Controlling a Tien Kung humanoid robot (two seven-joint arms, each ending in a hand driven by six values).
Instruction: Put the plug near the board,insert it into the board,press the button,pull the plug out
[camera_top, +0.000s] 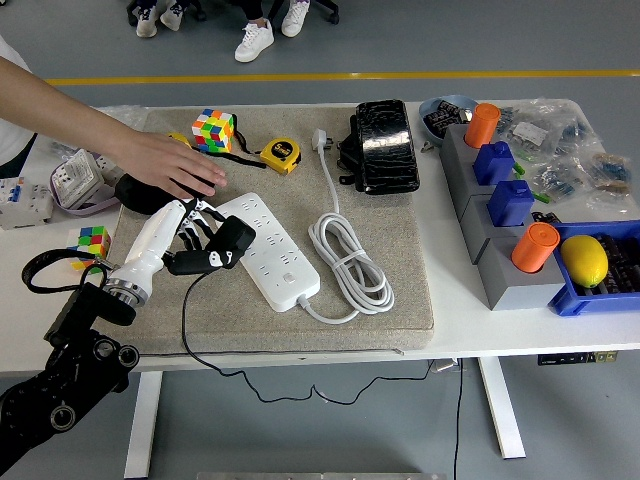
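The white power strip (268, 247) lies diagonally on the grey mat (400, 300), its white cord (350, 262) coiled to its right. My left hand (190, 235) is shut on the black plug (222, 246), which hangs at the strip's left edge, its black cable (190, 340) trailing down over the table's front edge. A person's hand (170, 165) reaches in from the upper left, over the black pouch just above my hand. My right arm is out of sight.
Behind the strip lie a Rubik's cube (213, 129), a yellow tape measure (279, 155) and a black pouch (383, 145). A grey rack (490, 230) with orange and blue blocks and a blue bin (600, 270) stand at right. A small cube (91, 240) sits left.
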